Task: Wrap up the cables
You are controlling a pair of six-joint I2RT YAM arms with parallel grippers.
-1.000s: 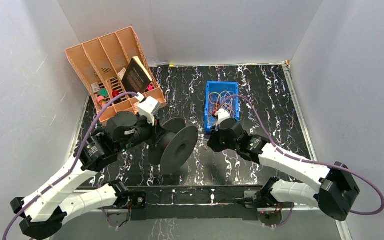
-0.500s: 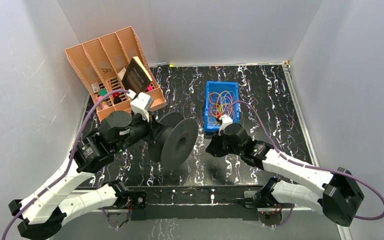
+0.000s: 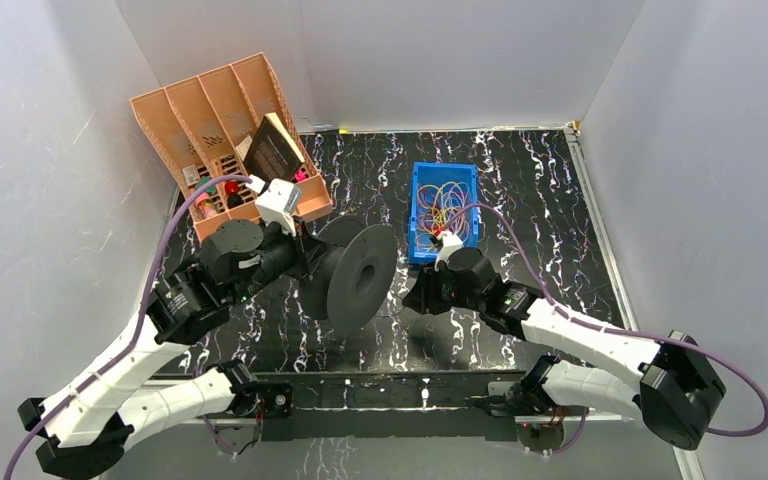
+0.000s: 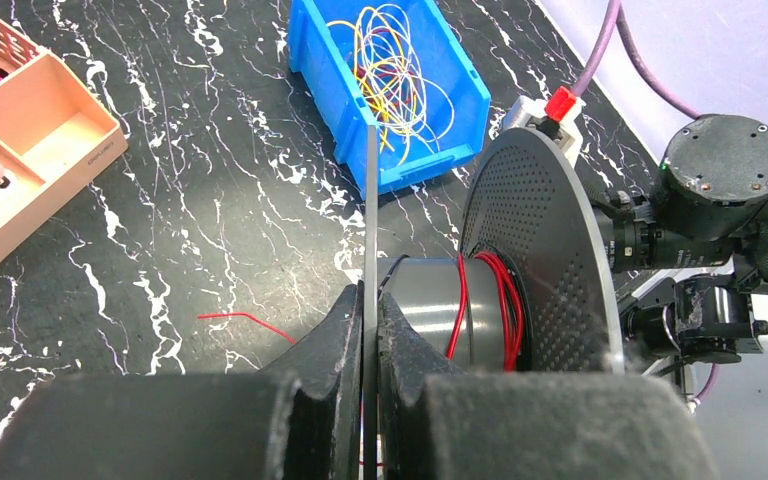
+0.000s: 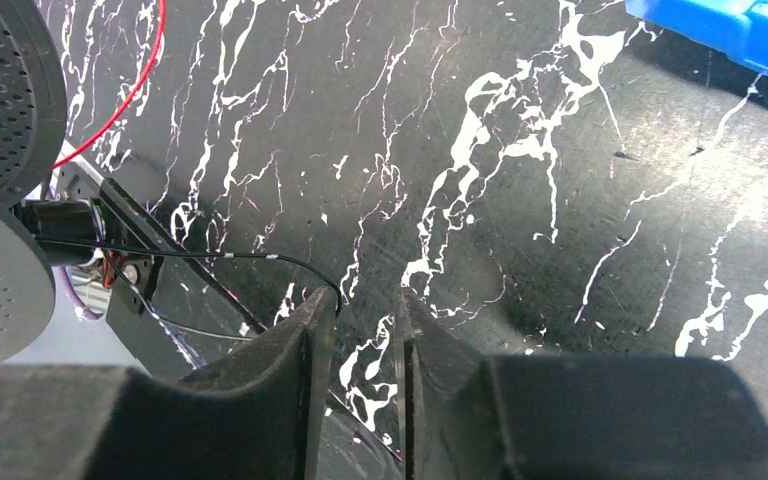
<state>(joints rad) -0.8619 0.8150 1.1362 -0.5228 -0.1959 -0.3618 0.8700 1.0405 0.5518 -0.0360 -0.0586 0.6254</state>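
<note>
Clamping the left hand (image 4: 370,300) on a flange of the black spool (image 3: 360,285), red cable (image 4: 505,300) wound on its hub. Right of spool: right hand (image 5: 368,300) nearly together at a dark cable (image 5: 210,256), grip unclear. Beyond spool: loose cables (image 4: 390,70) in blue bin (image 4: 430,160).

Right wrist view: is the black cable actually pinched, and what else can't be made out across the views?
- Right wrist: the black cable reaches the fingers of the right gripper, but it is too thin to tell if it is pinched.
- Top external: that cable is too thin to see, though the right fingers show.
- Left wrist: the flange of the spool hides the right fingers.
</note>
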